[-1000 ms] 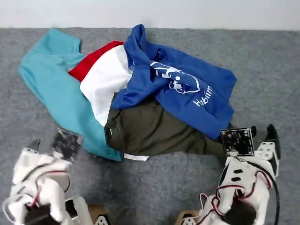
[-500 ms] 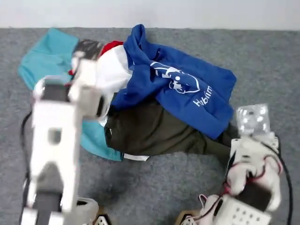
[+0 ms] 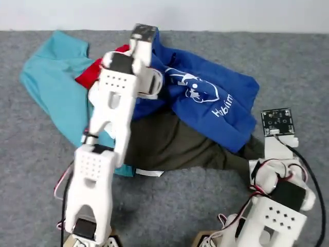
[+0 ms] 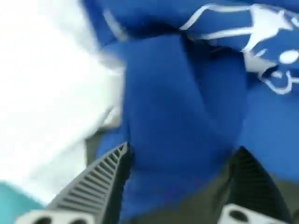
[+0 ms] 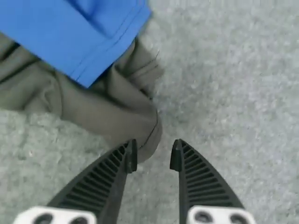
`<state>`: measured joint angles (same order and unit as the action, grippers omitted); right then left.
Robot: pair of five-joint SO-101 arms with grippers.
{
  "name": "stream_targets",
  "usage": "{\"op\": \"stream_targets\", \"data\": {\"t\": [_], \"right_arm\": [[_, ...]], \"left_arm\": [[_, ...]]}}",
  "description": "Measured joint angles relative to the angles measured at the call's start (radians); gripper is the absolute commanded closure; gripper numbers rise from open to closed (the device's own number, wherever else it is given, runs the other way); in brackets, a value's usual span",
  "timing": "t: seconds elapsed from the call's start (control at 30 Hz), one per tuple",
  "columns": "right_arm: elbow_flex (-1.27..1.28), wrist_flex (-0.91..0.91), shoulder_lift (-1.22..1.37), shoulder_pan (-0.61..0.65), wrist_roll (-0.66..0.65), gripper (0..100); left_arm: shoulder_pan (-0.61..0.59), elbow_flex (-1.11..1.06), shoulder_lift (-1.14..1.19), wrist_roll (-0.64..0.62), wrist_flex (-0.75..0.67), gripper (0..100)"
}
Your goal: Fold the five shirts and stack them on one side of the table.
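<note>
Shirts, five soft crumpled ones, teal (image 3: pixel 51 87), red (image 3: pixel 91 73), white (image 4: pixel 42 84), blue (image 3: pixel 216 98), olive (image 3: pixel 164 144), heap on the fuzzy grey table (image 3: pixel 298 67); my left gripper (image 4: pixel 182 149) hangs spread wide over blue folds, my right gripper (image 5: pixel 153 145) barely parted at olive's hem.

The blue shirt (image 3: pixel 216 82), right of centre, bears a white logo (image 3: pixel 194 87) and white lettering (image 3: pixel 222 106), cut off at a fold, not fully readable.
</note>
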<state>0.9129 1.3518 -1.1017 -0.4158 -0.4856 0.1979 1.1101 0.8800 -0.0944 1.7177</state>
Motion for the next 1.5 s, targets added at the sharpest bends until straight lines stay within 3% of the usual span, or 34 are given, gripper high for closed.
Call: {"op": "stream_targets", "data": {"t": [0.1,0.27,0.53,0.77,0.9,1.07,1.3,1.5], "right_arm": [[0.0,0.037,0.0,0.0,0.0,85.8],[0.0,0.104,0.0,0.0,0.0,86.1],[0.058,0.114,0.0,0.0,0.0,86.1],[0.087,0.114,0.002,0.0,0.0,86.2],[0.087,0.114,0.002,0.0,0.0,86.2],[0.087,0.114,0.002,0.0,0.0,86.2],[0.087,0.114,0.002,0.0,0.0,86.2],[0.087,0.114,0.002,0.0,0.0,86.2]], "left_arm": [[0.005,0.187,0.187,0.02,0.0,74],[0.002,0.425,0.434,0.11,0.002,100],[0.008,0.506,0.443,0.213,0.003,99],[-0.061,0.506,0.143,0.226,0.0,99],[-0.221,0.506,-0.055,0.324,-0.051,99],[-0.566,0.519,-0.19,0.48,-0.195,99],[-1.082,0.52,-0.157,0.554,-0.534,99],[-1.301,0.52,-0.04,0.554,-0.623,99]]}}
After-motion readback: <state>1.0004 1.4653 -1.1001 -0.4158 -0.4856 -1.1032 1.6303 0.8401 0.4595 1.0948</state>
